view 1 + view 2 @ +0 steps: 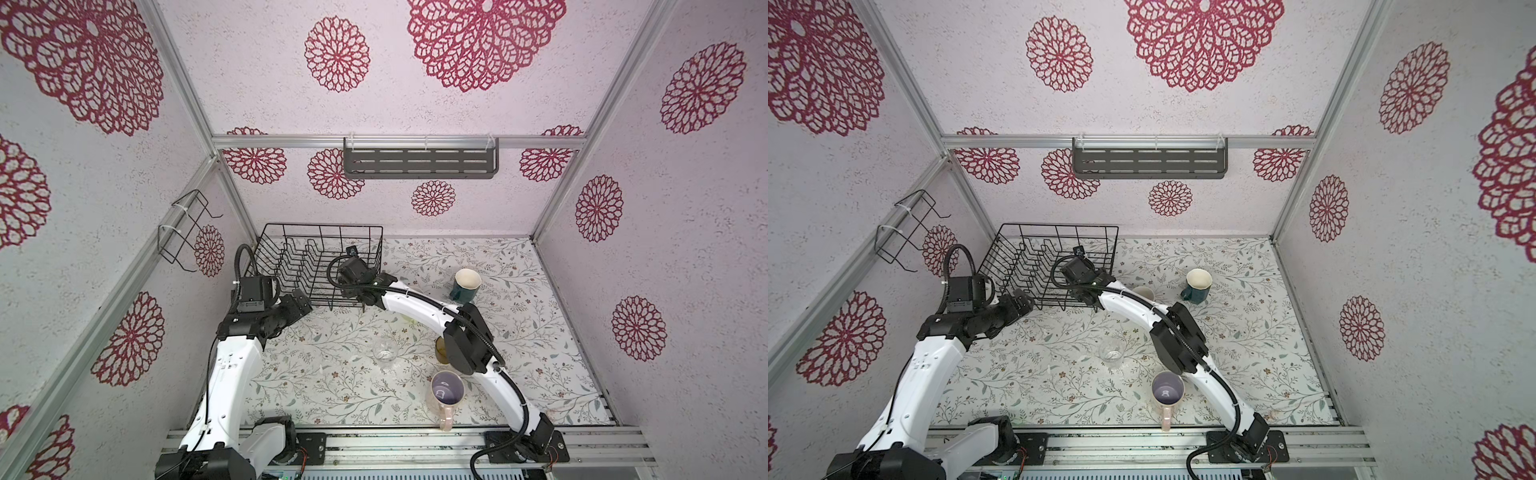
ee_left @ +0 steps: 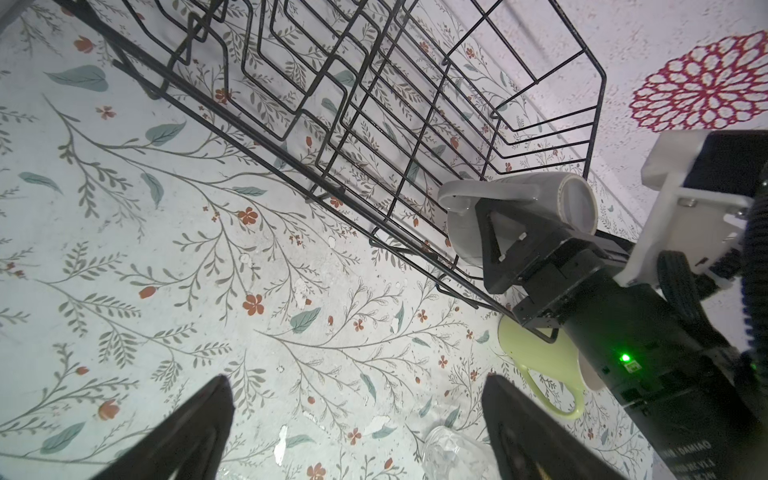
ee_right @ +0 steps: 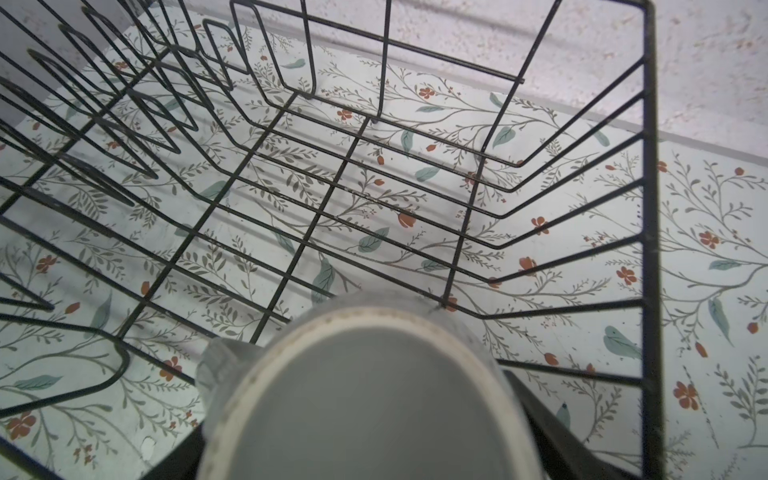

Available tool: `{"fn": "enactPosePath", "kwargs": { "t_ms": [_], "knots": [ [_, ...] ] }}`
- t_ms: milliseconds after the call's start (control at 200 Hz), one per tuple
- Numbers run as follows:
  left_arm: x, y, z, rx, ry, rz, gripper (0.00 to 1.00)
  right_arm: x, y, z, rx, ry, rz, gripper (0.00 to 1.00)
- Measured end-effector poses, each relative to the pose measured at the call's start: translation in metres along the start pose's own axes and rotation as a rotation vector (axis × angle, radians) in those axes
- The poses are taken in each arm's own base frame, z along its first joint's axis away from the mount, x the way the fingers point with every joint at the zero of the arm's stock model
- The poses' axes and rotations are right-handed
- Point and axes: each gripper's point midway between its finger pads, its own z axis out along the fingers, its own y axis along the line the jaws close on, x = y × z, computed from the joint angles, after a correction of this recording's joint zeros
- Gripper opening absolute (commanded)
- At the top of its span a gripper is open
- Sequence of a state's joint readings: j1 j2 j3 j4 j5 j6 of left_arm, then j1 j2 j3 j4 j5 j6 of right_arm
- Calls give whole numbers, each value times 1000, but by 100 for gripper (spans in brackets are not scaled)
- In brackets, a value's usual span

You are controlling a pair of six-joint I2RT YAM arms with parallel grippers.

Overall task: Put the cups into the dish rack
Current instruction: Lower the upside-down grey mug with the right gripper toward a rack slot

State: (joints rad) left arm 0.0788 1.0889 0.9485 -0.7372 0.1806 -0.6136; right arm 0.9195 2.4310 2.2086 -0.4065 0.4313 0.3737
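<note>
Left wrist view gives us the clearest look at the grasp. The right gripper [image 2: 515,208] has its jaws clamped on the grey mug [image 2: 540,193]. One black finger [image 2: 482,249] lies flat against the mug's side and the other is hidden behind it. The mug is tipped over with its base turned toward the wrist and its handle sticking out sideways. It sits just inside the wire wall of the dish rack [image 2: 266,162], at a corner.

From the right wrist camera we see the mug's [image 3: 365,399] unglazed foot ring up close, with the rack's [image 3: 649,208] floor grid beyond it. We cannot tell whether the mug touches the wires.

The left gripper [image 2: 355,380] has its jaws spread wide, with the floral table [image 2: 187,257] and part of the clear glass in view between them. In both top views it hovers just outside the rack's lower left corner [image 1: 300,305] [image 1: 1021,301].

In both top views the rack [image 1: 324,225] [image 1: 1059,225] stands left of centre, against the back wall. The dark teal mug [image 1: 465,286] [image 1: 1196,286] stands upright to the rack's right. The clear glass [image 1: 384,353] [image 1: 1112,353] sits mid-table. The pink mug [image 1: 446,390] [image 1: 1167,392] shows its lavender inside near the table's lower edge, handle pointing down the frame.

In a top view, the amber tumbler [image 1: 439,351] is mostly hidden behind the right arm. The pale yellow-green mug [image 2: 536,357] [image 1: 1144,293] rests on the table just outside the rack, beside that arm.
</note>
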Motion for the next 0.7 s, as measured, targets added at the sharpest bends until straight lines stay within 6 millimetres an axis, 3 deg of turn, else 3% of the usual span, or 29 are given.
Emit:
{"fn": "enactPosePath", "kwargs": {
  "t_ms": [701],
  "knots": [
    [3,-3,5,27,19,-1,97,8,-4,-4,-20,31,-41,67]
  ]
}}
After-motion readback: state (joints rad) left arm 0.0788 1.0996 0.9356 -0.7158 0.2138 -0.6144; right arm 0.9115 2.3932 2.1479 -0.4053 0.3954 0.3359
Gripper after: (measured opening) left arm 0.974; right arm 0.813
